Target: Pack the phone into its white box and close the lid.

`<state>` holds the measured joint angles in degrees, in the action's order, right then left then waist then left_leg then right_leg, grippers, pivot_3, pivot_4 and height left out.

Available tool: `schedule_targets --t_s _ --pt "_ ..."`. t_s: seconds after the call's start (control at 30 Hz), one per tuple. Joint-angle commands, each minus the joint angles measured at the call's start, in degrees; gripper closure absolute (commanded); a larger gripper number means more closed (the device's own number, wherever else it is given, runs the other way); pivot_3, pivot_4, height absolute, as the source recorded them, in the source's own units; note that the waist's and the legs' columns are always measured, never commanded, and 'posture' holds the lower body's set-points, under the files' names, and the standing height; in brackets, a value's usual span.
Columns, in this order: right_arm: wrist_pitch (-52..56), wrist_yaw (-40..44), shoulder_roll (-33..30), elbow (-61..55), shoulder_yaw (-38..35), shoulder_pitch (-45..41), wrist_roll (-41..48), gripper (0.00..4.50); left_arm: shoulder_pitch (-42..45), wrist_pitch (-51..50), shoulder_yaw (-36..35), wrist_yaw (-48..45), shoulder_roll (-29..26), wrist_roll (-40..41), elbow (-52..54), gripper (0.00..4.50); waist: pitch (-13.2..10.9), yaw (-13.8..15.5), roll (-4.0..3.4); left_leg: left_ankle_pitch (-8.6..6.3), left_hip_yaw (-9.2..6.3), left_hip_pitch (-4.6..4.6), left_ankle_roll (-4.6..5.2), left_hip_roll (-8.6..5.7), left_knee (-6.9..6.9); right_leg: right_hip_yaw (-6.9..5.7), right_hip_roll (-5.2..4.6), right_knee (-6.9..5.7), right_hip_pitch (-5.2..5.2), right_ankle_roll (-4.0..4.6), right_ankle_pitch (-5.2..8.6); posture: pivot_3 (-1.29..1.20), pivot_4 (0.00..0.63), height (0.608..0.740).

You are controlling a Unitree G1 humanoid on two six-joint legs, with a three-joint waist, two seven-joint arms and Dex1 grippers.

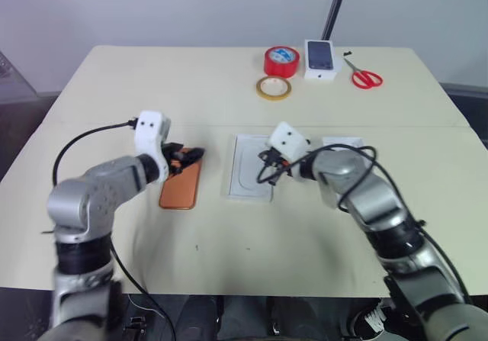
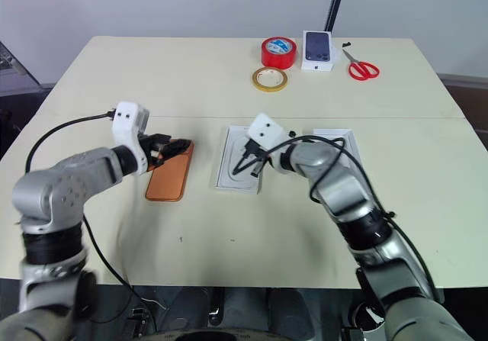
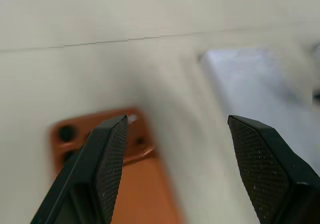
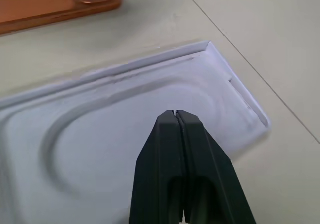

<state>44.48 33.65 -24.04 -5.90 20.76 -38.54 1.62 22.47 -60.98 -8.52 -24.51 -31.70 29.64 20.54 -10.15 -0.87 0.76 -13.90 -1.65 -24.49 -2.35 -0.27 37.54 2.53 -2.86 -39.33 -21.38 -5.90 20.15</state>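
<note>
Matt copper-orange phone [image 4: 45,1]; smooth white moulded insert [image 4: 125,114].

Four views: head stereo pair, two wrist cameras.
Head pair: high, facing forward and down over table [image 1: 229,89]. Wrist cameras: close above tabletop, looking along own fingers; both share phone [image 4: 45,3] corner and white insert [image 4: 125,119].

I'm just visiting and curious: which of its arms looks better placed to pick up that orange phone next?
Probably the left. The left gripper hangs open right over the phone, while the right gripper is shut above the white insert.
</note>
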Motion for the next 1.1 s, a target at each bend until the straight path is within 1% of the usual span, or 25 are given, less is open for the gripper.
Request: schedule_targets --t_s 0.03,0.17,0.33,0.53,0.67,0.73,0.77,0.83,0.87,0.9,1.0,1.1 --pt "-4.15 -3.09 2.59 6.34 1.01 -3.26 -3.54 4.47 -4.14 12.09 2.21 -8.05 -4.44 -2.82 2.93 1.16 0.0 0.31 0.01 0.0 -0.02 0.0 0.0 0.0 -0.03 -0.02 -0.02 0.05 0.01 0.01 -0.01 0.0 0.15 0.709" --pt "-8.55 -4.71 5.81 16.21 3.2 -7.09 -6.97 4.47 -10.49 17.71 0.62 -13.74 -6.81 -1.28 4.74 1.16 0.0 0.05 0.01 -0.01 -0.02 0.0 0.04 -0.05 -0.16 -0.04 -0.1 0.06 -0.02 0.03 -0.01 0.0 0.15 0.709" --pt "-13.14 -3.89 8.96 23.72 3.8 -9.43 -8.41 4.47 -13.89 19.78 -1.13 -15.14 -6.76 0.14 5.73 1.16 0.0 -0.3 0.01 -0.12 -0.03 0.01 0.25 0.0 -0.28 -0.03 -0.03 0.02 -0.1 0.03 -0.01 0.0 0.15 0.709" --pt "-16.16 -2.35 12.65 26.77 3.13 -10.13 -8.2 4.47 -14.83 19.92 -1.54 -14.38 -6.0 0.92 6.16 1.16 0.01 -0.56 0.02 -0.13 -0.03 0.05 0.27 0.04 -0.27 -0.03 0.03 -0.04 -0.1 0.03 -0.01 0.0 0.15 0.709" --pt "-16.16 -2.72 12.35 25.48 3.15 -10.02 -9.88 4.47 -14.89 19.57 -1.74 -13.01 -5.42 1.01 6.03 1.16 0.01 -1.15 0.01 -0.13 -0.04 0.04 0.27 0.08 -0.28 -0.03 0.07 -0.06 -0.11 0.03 -0.01 0.0 0.15 0.709" --pt "-15.1 -2.54 11.08 22.45 2.67 -9.49 -10.66 4.47 -14.1 16.97 -3.76 -10.71 -4.71 2.33 4.88 1.16 0.01 -1.19 0.01 -0.13 -0.04 0.04 0.27 0.07 -0.28 -0.03 0.06 -0.06 -0.1 0.03 -0.01 0.0 0.15 0.709" --pt "-14.64 -2.07 9.97 19.7 2.67 -8.86 -11.21 4.47 -13.21 14.21 -6.28 -8.37 -3.97 3.97 3.47 1.16 0.0 -1.18 0.01 -0.13 -0.05 0.04 0.27 0.07 -0.28 -0.03 0.06 -0.06 -0.11 0.03 -0.01 0.0 0.15 0.709" --pt "-13.47 -0.66 8.39 14.0 2.91 -7.43 -11.61 4.5 -11.45 9.08 -10.84 -3.43 -2.95 5.54 0.53 0.62 0.01 -1.14 0.01 -0.13 -0.07 0.02 0.27 0.07 -0.27 -0.04 0.06 -0.08 -0.14 0.03 -0.01 0.0 0.15 0.709" --pt "-11.8 0.19 8.43 10.87 3.29 -6.87 -11.29 4.5 -10.82 6.93 -12.64 -1.88 -2.99 6.14 -0.69 0.3 0.01 -1.25 0.03 -0.13 -0.08 0.02 0.27 0.07 -0.27 -0.05 0.06 -0.11 -0.14 0.03 -0.01 0.0 0.15 0.709" --pt "-10.1 0.89 8.66 8.47 3.9 -6.57 -11.15 4.5 -10.37 5.21 -13.71 -0.82 -3.21 6.46 -1.43 0.08 0.01 -1.42 0.02 -0.13 -0.09 0.02 0.27 0.08 -0.27 -0.05 0.07 -0.1 -0.14 0.03 -0.01 0.0 0.15 0.709" --pt "-4.42 3.26 10.95 3.93 6.28 -6.73 -10.38 4.5 -7.68 -2.38 -15.08 2.35 -4.02 7.0 -5.26 0.08 0.01 -1.76 0.02 -0.13 -0.08 0.03 0.27 0.09 -0.31 -0.03 0.11 -0.13 -0.2 0.03 -0.01 0.0 0.15 0.709" --pt "-0.48 4.41 13.25 3.93 7.98 -7.97 -10.25 4.5 -5.29 -7.3 -14.82 3.93 -4.17 7.25 -7.47 0.08 0.02 -1.71 0.03 -0.12 -0.1 0.03 0.25 0.1 -0.32 -0.03 0.14 -0.15 -0.21 0.03 -0.01 0.0 0.15 0.709"
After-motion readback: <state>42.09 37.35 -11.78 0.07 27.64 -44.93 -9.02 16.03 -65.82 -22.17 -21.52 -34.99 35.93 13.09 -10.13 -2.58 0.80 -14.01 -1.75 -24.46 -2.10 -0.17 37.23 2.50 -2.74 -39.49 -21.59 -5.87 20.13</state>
